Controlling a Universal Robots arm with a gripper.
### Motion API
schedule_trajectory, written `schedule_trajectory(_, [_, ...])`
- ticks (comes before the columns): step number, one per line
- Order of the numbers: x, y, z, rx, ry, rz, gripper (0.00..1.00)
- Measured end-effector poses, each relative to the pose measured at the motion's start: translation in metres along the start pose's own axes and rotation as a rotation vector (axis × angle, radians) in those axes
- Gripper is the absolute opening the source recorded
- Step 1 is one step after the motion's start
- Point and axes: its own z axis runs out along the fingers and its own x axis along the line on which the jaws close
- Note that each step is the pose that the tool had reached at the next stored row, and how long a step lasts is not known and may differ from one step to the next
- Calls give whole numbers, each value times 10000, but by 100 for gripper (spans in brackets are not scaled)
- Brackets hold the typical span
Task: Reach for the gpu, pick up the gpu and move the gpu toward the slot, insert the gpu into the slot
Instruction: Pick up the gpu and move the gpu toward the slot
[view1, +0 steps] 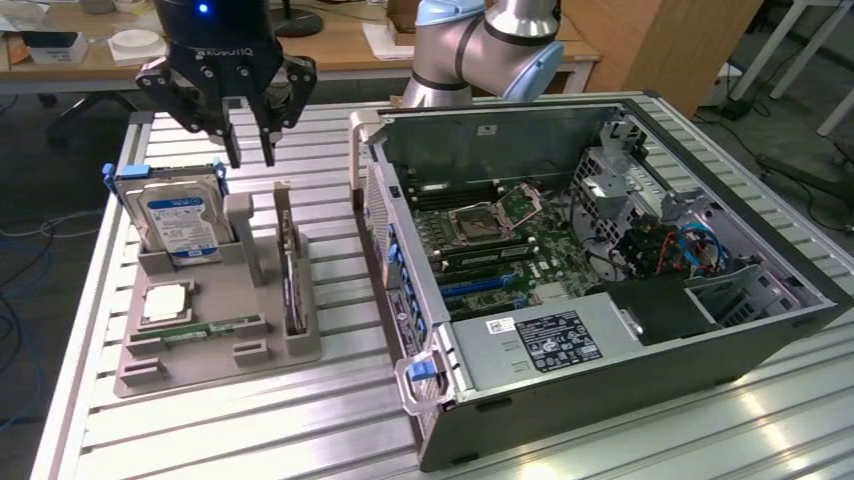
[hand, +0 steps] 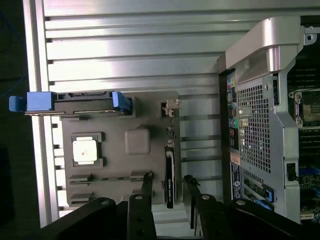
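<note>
The gpu (view1: 287, 262) is a thin dark card standing on its edge in a slot of the grey holder (view1: 214, 345), at the exterior view's left. In the wrist view the gpu (hand: 170, 167) appears edge-on as a narrow dark strip. My gripper (view1: 251, 152) hangs open above the holder, a little higher than the card and not touching it. In the wrist view my gripper (hand: 167, 192) has one finger on each side of the card's line. The expansion slots (view1: 483, 285) lie on the motherboard inside the open computer case (view1: 601, 330).
The holder also carries a silver hard drive with a blue label (view1: 180, 215), a square processor chip (view1: 163, 300) and a short memory stick (view1: 200, 328). The case's rear wall (hand: 255, 125) stands close beside the holder. All of it rests on a slatted aluminium table (view1: 307, 440).
</note>
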Motion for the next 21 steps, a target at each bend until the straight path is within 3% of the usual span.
schedule_trajectory(5, [3,0,1,-1,1,-37,58])
schedule_trajectory(7, [4,0,7,-5,16,-282,58])
schedule_trajectory(8, [5,0,12,-8,26,-418,65])
schedule_trajectory(13, [3,-31,58,0,143,-786,65])
schedule_trajectory(21, [-13,-136,200,-3,148,-855,65])
